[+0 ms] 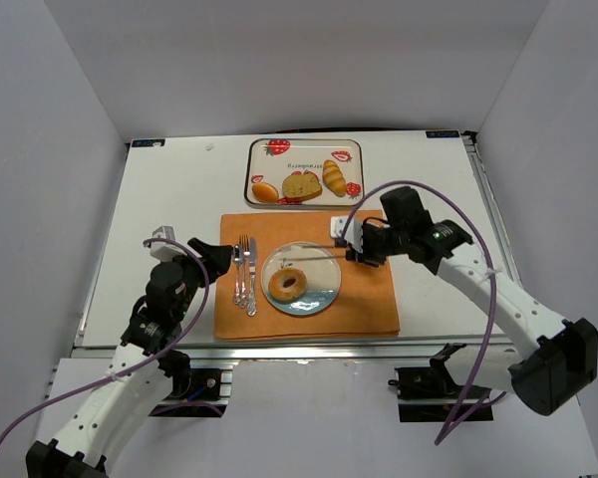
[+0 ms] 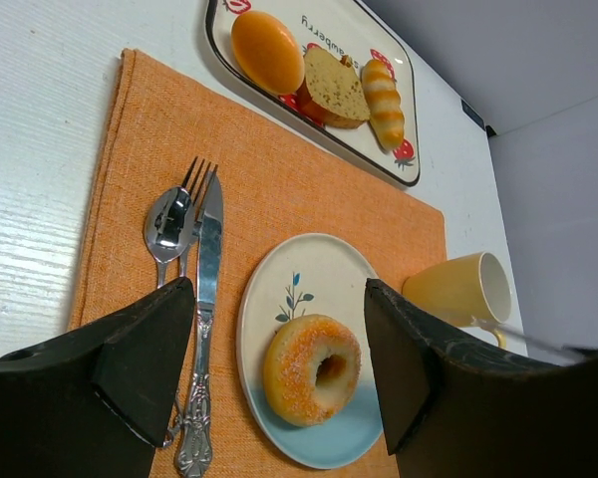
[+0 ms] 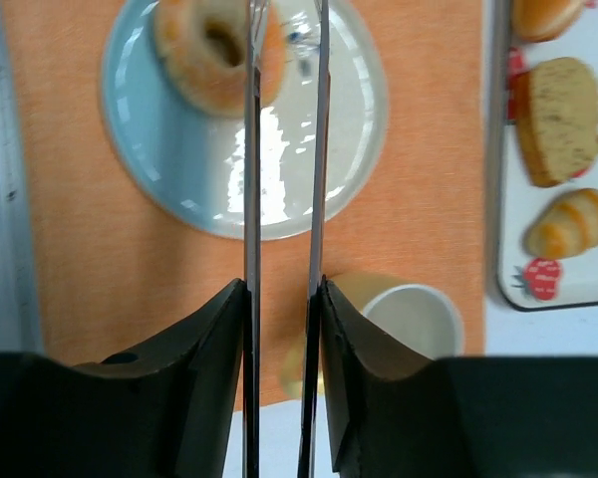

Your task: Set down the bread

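Note:
A golden-brown ring-shaped bagel (image 1: 287, 285) (image 2: 312, 368) (image 3: 214, 45) lies on a white and blue plate (image 1: 324, 267) (image 2: 319, 274) (image 3: 159, 169) on the orange mat. A flat brown bread slice (image 1: 301, 185) (image 2: 334, 88) (image 3: 558, 119) rests on the strawberry-print tray (image 1: 304, 149). My right gripper (image 1: 364, 244) (image 3: 284, 284) is shut on metal tongs (image 1: 331, 257) (image 3: 251, 149). The two tong blades stand apart, reaching over the plate toward the bagel, with nothing between them. My left gripper (image 1: 219, 257) (image 2: 279, 299) hangs open and empty left of the plate.
A fork, spoon and knife (image 1: 244, 274) (image 2: 204, 249) lie on the orange mat (image 1: 369, 299) left of the plate. A yellow cup (image 2: 458, 289) (image 3: 409, 319) stands under my right gripper. The tray also holds a round bun (image 1: 265, 190) and a croissant (image 1: 334, 177).

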Available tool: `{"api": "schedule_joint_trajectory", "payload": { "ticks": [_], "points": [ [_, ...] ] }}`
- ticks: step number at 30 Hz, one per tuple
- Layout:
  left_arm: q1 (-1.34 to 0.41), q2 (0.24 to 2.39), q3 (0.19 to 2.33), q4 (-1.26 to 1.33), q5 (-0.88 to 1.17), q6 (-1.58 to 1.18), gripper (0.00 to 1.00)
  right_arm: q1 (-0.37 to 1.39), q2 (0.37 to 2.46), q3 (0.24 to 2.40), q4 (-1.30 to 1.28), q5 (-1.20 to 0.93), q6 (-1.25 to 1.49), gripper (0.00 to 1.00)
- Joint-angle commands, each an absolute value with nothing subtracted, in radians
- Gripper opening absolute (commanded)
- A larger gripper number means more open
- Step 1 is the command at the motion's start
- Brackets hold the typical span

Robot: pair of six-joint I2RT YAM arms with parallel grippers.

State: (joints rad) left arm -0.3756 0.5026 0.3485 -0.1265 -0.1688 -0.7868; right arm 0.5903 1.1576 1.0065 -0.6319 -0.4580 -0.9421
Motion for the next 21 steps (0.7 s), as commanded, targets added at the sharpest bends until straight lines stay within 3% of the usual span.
{"api": "schedule_joint_trajectory", "payload": {
  "ticks": [1,12,21],
  "points": [
    [-0.373,0.505,0.357,-0.124,-0.167,-0.785,0.78,0.581,1.228,1.13,-0.482,-0.404,-0.879,0.39],
    [-0.373,0.476,0.367,-0.144,-0.179,-0.787,0.78,0.505,1.646,1.39,-0.367,-0.175,-0.986,0.37],
    [-0.373,0.471,0.359,-0.141,-0.181,-0.79,0.78,0.495,1.782,1.479,-0.322,-0.111,-1.058,0.38]
  ]
}}
